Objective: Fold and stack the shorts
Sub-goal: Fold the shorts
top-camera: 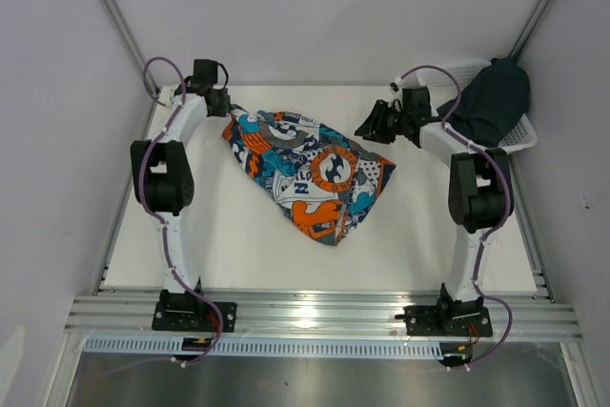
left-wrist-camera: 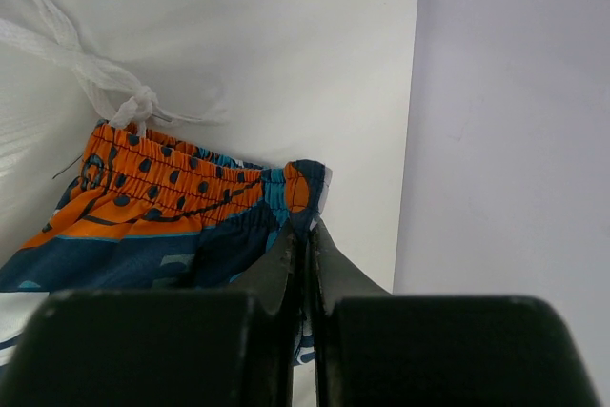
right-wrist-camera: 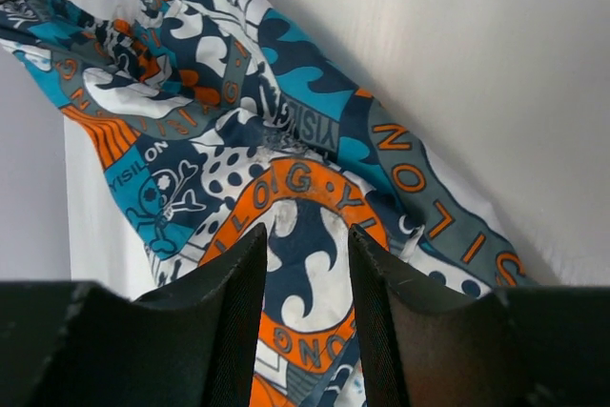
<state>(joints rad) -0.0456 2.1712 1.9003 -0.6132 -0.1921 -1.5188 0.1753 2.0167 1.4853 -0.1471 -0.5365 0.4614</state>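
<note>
Shorts come in two pairs here: the printed shorts [top-camera: 310,169] lie flat on the table [top-camera: 238,245], well to the left of the basket [top-camera: 522,140]. Their long axis runs from the waistband [left-wrist-camera: 181,188] at the far left down to the leg ends at the near right. The left gripper [left-wrist-camera: 307,234] sits at the waistband's far corner, fingers pressed together on what looks like the fabric's edge, though they hide how much cloth is caught. The right gripper [right-wrist-camera: 305,235] hovers between the basket and the printed pair, jaws apart with nothing between them, and is the nearer arm to the leg end. Any fold probably turns on that diagonal lie. The dark shorts [top-camera: 491,97] are heaped in the basket, their outline unreadable. A white drawstring [left-wrist-camera: 114,83] trails off the waistband, its end cut off.
</note>
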